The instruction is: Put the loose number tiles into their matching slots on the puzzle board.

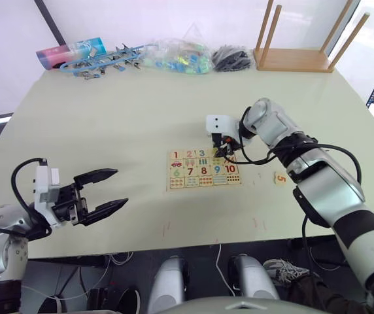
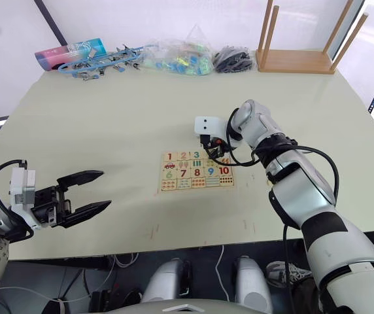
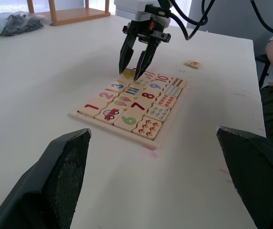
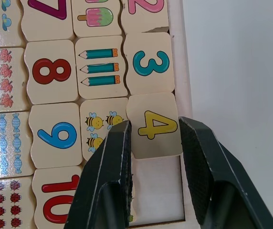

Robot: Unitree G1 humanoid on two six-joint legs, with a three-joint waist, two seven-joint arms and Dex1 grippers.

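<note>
My right gripper (image 4: 153,143) straddles the 4 tile (image 4: 154,125), fingers narrow, just beside its two side edges; can't tell if they're touching. Tile sits at its slot (image 4: 158,183) on the puzzle board (image 1: 204,186), near the table's (image 1: 108,118) middle. Likely light, stiff, smooth wood: pinch opposite edges, gently, or it slips. Count: 1, 2, 3 seated, 4 here, one loose 5 tile (image 1: 280,177) off the board toward the table's right edge. Left gripper (image 1: 106,190) wide open, empty, at the near left edge.
</note>
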